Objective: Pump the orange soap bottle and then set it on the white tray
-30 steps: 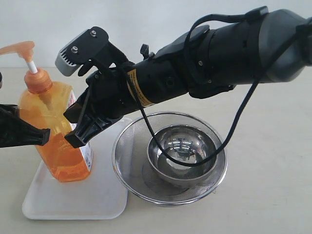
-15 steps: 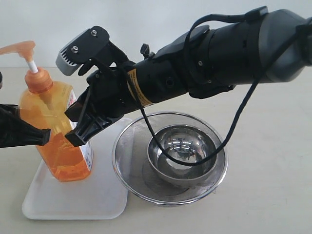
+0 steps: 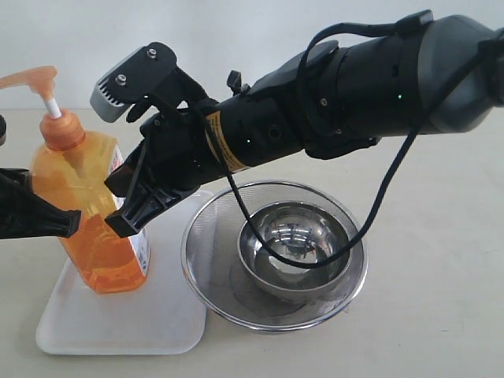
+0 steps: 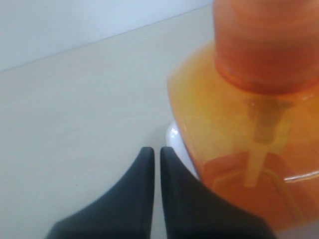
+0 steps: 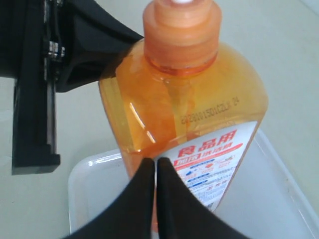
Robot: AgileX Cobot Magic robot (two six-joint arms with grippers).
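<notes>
- Reaching in from the right of the exterior view, your right arm slants down and to the left, crossing above the round steel mesh strainer.
- The right jaws end at the label side of the tall translucent orange soap bottle.
- The left jaws come in low from the left edge of that view, lying nearly level, with their tip at the bottle's other side.
- The bottle stands on the far left part of the flat white plastic tray. Its orange pump head is raised on the white stem.
- The strainer sits on the pale bench just beside the tray's right edge, and a shiny steel bowl rests inside it.
- A black cable from the right arm loops down in front of the bowl.
- Your right jaws are pressed together with nothing between them. Their tips sit in front of the bottle's lower body, but you cannot tell whether they touch it.
- Your left jaws are also pressed together and empty, with their tips close beside the bottle's lower side.
</notes>
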